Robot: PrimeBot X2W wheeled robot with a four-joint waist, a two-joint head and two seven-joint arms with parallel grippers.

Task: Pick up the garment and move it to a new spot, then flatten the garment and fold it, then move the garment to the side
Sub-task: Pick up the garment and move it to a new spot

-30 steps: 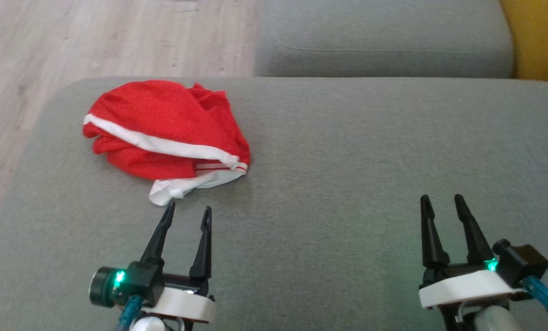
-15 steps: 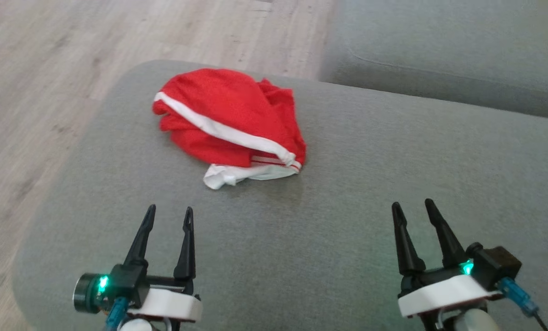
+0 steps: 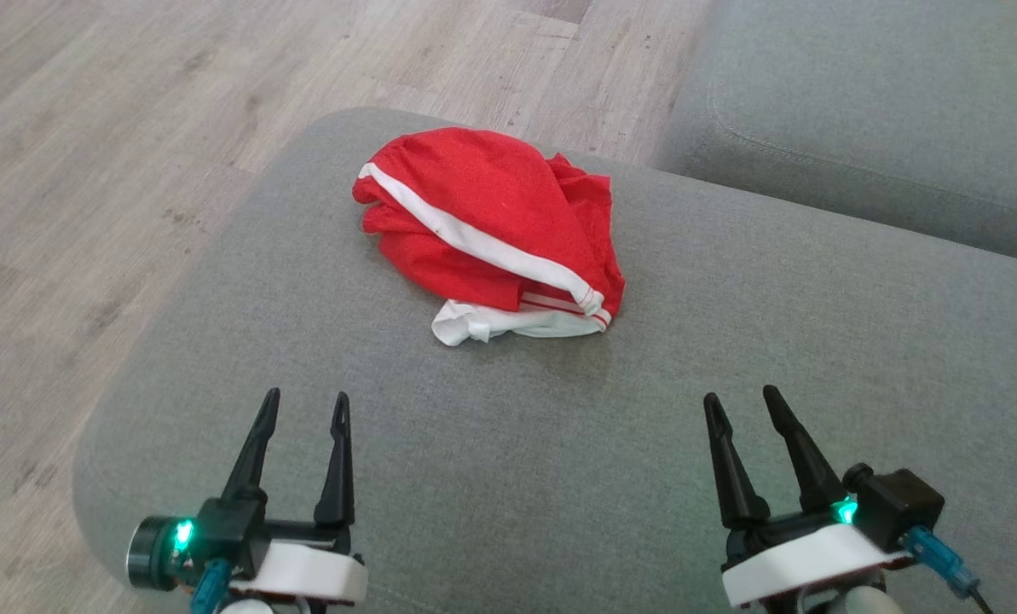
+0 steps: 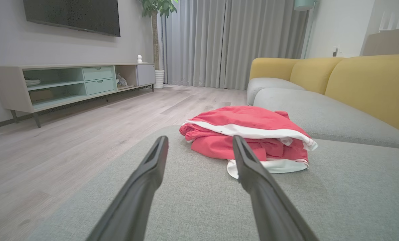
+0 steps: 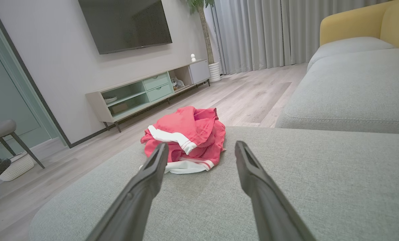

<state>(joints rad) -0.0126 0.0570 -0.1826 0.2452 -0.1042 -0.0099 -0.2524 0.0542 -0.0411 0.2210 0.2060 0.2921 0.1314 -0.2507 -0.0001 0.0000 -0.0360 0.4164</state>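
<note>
On the grey cushion [image 3: 559,460], near its far left corner, the red garment [image 3: 491,226] lies bunched, well ahead of my left gripper [image 3: 305,396] and right gripper [image 3: 739,395], both spread and empty. I judge that pinching one loose layer could drag it onto the floor [image 3: 90,170]. The cabinet [image 4: 99,86] has something pale on its open shelf, too small to tell.

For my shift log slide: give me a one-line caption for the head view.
Crumpled red-and-white garment on the grey sofa cushion; left fingers and right fingers open, empty, short of it.
</note>
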